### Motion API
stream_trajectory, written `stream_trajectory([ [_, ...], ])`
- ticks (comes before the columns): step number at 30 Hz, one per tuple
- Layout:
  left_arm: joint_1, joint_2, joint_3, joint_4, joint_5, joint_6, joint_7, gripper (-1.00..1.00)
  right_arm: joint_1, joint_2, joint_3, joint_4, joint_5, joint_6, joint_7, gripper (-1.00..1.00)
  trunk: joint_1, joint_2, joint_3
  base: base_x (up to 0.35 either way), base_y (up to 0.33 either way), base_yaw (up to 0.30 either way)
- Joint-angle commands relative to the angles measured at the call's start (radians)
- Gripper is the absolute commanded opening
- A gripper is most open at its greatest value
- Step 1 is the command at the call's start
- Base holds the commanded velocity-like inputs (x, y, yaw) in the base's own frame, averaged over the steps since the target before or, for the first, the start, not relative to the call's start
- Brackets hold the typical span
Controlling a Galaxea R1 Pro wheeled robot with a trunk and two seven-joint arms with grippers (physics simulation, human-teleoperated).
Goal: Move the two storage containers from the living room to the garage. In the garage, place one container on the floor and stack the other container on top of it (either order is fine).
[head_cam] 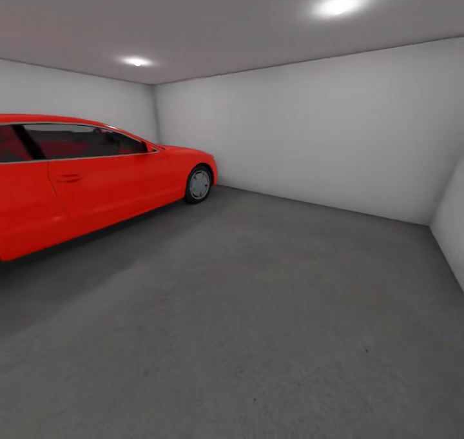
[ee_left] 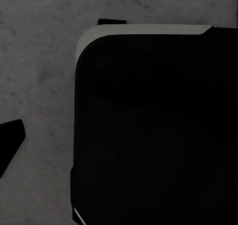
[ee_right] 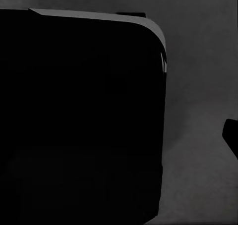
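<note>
While a red car (head_cam: pixel 96 175) stands on the garage floor (head_cam: pixel 258 310) (dark concrete), I cannot tell either jaws' state.

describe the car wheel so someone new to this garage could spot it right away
Start at the bright red coupe car parked along the left grey-white wall on the dark grey concrete floor. At its nose end, nearest the far corner, sits the round silver-hubbed wheel, the one dark circle in the red bodywork.
</note>
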Motion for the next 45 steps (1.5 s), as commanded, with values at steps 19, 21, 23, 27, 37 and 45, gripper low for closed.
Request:
stream_trajectory([
  [19,0.000,0.000,0.000,0.000,0.006,-0.003,0.001,1.00,0.000,-0.001,-0.002,0.001,-0.005,-0.011,0.002,1.00,0.000,0.000,-0.001,0.000,0.000,-0.299],
  [21,0.000,0.000,0.000,0.000,0.006,-0.003,0.001,1.00,0.000,0.000,-0.002,0.000,-0.006,-0.011,0.002,1.00,0.000,0.000,-0.001,0.000,0.000,-0.299],
  [23,0.000,0.000,0.000,0.000,0.006,-0.003,0.001,1.00,0.000,0.000,-0.002,0.000,-0.007,-0.011,0.001,1.00,0.000,0.000,-0.001,0.000,0.000,-0.299],
  [27,0.000,0.000,0.000,0.000,0.006,-0.003,0.001,1.00,0.000,0.000,-0.002,0.001,-0.006,-0.011,0.001,1.00,0.000,0.000,-0.001,0.000,0.000,-0.299],
  [37,0.000,0.000,0.000,0.000,0.007,-0.003,0.001,1.00,0.000,0.001,-0.002,0.000,-0.006,-0.011,0.002,1.00,0.000,0.000,-0.001,0.000,0.000,-0.299],
  [45,0.000,0.000,0.000,0.000,0.007,-0.003,0.001,1.00,0.000,0.001,0.002,0.001,-0.001,-0.010,-0.005,1.00,0.000,0.000,-0.001,0.000,0.000,-0.210],
])
